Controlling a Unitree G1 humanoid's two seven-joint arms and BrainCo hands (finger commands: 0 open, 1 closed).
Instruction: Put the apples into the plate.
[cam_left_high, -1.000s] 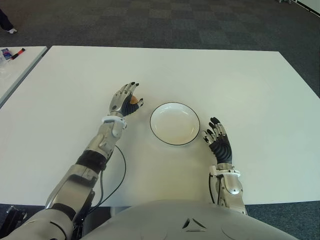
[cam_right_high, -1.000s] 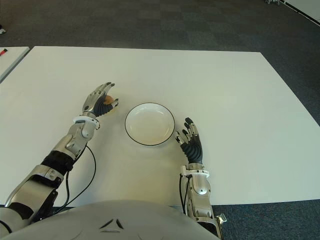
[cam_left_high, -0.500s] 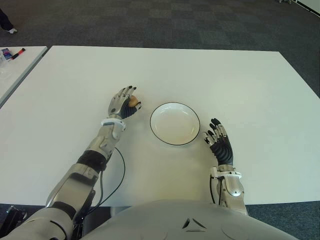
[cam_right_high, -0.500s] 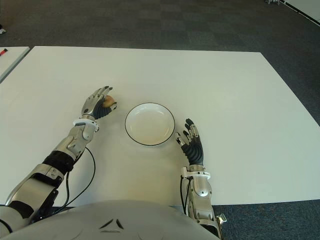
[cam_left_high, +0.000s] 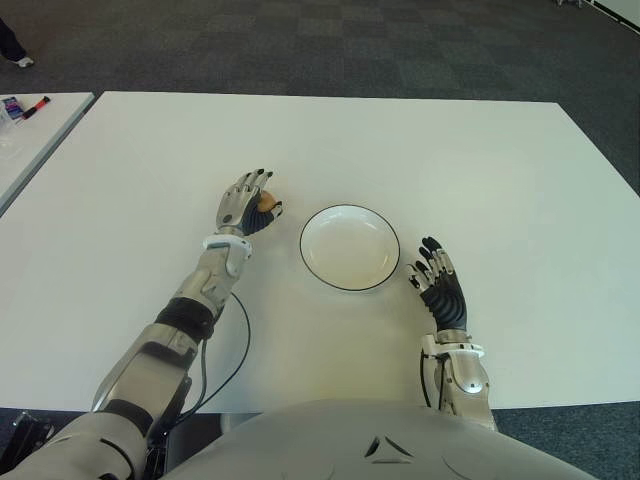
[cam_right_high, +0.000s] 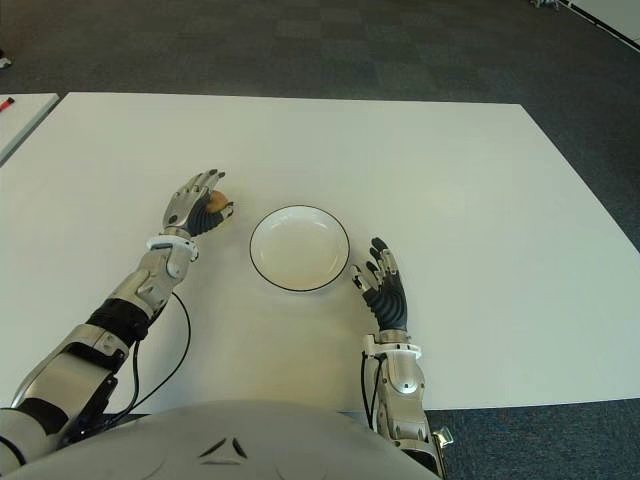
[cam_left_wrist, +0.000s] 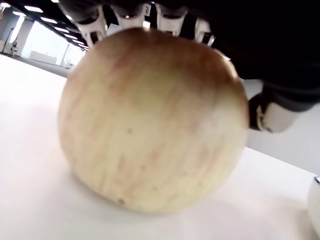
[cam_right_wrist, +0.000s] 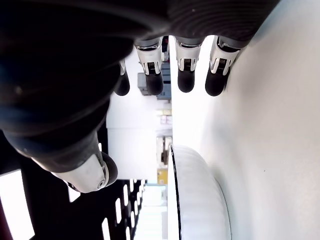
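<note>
A yellowish apple (cam_left_wrist: 150, 125) with red streaks sits on the white table (cam_left_high: 480, 160), just left of the plate. My left hand (cam_left_high: 248, 207) has its fingers curled over the apple's top and its thumb against the side. The white plate (cam_left_high: 350, 250) with a thin dark rim holds nothing and lies in the middle of the table. My right hand (cam_left_high: 438, 280) shows just right of the plate with its fingers (cam_right_wrist: 186, 75) spread and nothing in them. No other apple is in view.
A second white table (cam_left_high: 30, 130) stands at the far left with a marker (cam_left_high: 35, 105) on it. A black cable (cam_left_high: 240, 340) loops beside my left forearm. Dark carpet lies beyond the table's far edge.
The left hand's fingers have stayed about as they were around the apple. The right hand and the plate have not moved.
</note>
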